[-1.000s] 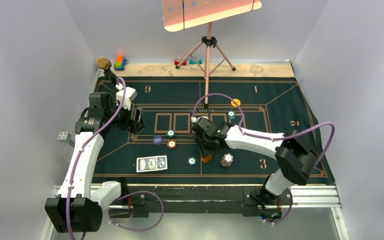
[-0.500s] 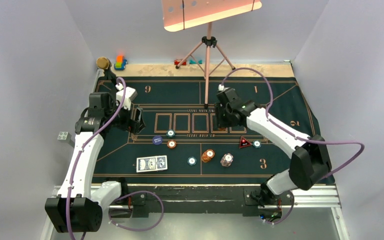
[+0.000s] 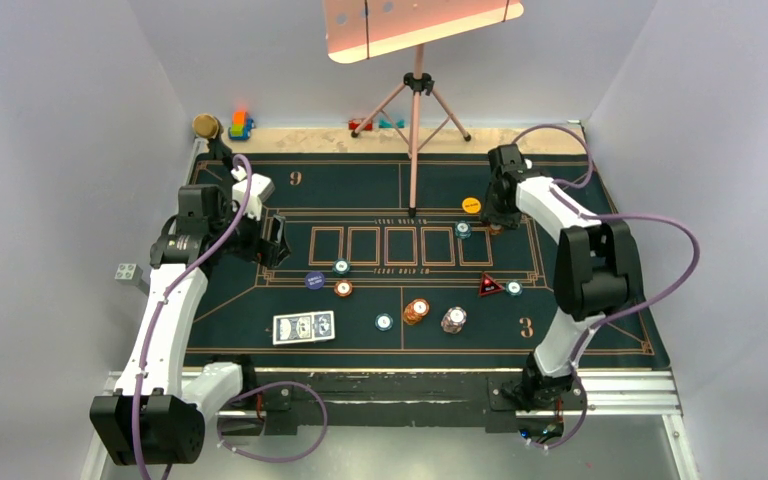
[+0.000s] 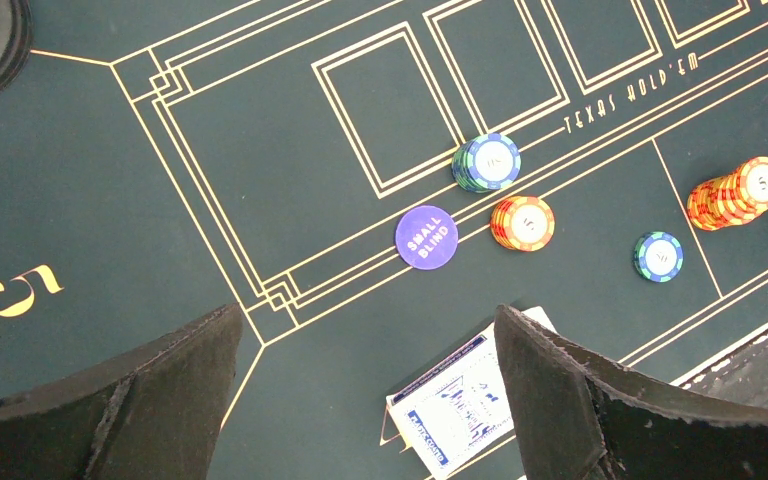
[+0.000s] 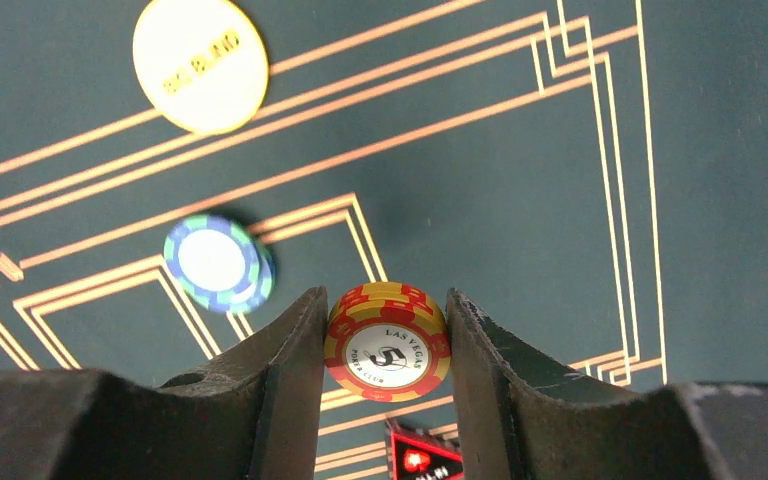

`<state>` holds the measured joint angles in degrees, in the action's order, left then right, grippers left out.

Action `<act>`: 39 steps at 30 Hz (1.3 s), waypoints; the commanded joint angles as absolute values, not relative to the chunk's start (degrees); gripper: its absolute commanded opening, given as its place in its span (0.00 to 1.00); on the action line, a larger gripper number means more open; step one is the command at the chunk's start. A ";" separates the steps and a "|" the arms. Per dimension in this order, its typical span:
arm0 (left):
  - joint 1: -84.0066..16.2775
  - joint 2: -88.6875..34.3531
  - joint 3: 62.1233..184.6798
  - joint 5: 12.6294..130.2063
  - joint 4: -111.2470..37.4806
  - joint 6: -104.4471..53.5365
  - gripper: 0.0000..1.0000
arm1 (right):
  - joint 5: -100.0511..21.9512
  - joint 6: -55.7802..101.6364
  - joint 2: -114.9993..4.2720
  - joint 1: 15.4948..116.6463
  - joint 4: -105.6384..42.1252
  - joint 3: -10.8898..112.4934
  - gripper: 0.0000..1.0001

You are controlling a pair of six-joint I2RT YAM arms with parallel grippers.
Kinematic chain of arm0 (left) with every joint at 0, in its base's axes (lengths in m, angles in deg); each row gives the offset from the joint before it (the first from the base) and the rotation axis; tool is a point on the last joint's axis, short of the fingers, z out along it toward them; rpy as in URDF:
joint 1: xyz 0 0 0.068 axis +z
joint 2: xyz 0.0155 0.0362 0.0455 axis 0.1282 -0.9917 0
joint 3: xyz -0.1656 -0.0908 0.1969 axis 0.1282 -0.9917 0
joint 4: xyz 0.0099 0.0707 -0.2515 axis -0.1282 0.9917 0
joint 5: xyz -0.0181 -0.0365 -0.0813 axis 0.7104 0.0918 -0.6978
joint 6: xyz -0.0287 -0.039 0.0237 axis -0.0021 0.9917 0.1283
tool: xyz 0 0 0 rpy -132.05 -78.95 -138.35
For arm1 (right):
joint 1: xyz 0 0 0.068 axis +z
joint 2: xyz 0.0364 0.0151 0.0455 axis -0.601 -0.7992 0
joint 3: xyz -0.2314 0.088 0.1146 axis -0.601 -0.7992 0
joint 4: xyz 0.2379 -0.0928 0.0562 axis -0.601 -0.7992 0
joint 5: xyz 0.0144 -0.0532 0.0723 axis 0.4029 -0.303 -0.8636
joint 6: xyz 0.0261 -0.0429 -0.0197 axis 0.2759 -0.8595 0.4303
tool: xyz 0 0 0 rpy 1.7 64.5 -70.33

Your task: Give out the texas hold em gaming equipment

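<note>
Since one second earlier, the right gripper (image 5: 386, 300) had travelled from the near centre of the felt mat (image 3: 360, 190) to its far right part. It was clenched on a short stack of orange poker chips (image 5: 387, 342), gripped edge-on between both pads. Whether the stack touched the mat could not be determined. Just left of it sat a teal poker chip (image 5: 215, 262), and farther off the yellow disc (image 5: 200, 65) lay flat on the mat. The red-black triangular marker (image 3: 490, 286) lay nearer the bases — well apart from the grip.

The left gripper (image 4: 365, 330) had not shifted: jaws spread wide, nothing between them. Below it lay the dark blue disc (image 4: 426, 236), with teal and orange chip stacks beside it. The playing cards (image 3: 303, 327) rested face down near the front edge.
</note>
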<state>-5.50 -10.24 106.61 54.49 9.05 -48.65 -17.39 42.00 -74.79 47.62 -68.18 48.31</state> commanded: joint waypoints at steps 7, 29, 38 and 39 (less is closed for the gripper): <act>-5.08 -9.35 105.90 53.53 7.94 -49.65 1.00 | -16.82 41.81 -83.75 47.05 -64.52 54.84 0.02; -5.07 -9.10 105.91 53.41 7.96 -49.69 1.00 | -16.04 41.77 -68.87 57.22 -66.51 50.99 0.80; -5.07 -9.18 105.90 53.60 7.82 -49.71 1.00 | -21.17 43.13 -61.80 78.08 -66.48 42.50 0.91; -5.08 -9.26 105.90 53.58 7.88 -49.69 1.00 | -21.91 43.24 -62.41 80.06 -66.79 42.10 0.91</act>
<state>-5.50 -10.11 105.95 54.47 9.08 -48.67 -18.22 42.35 -61.87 74.92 -65.75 45.12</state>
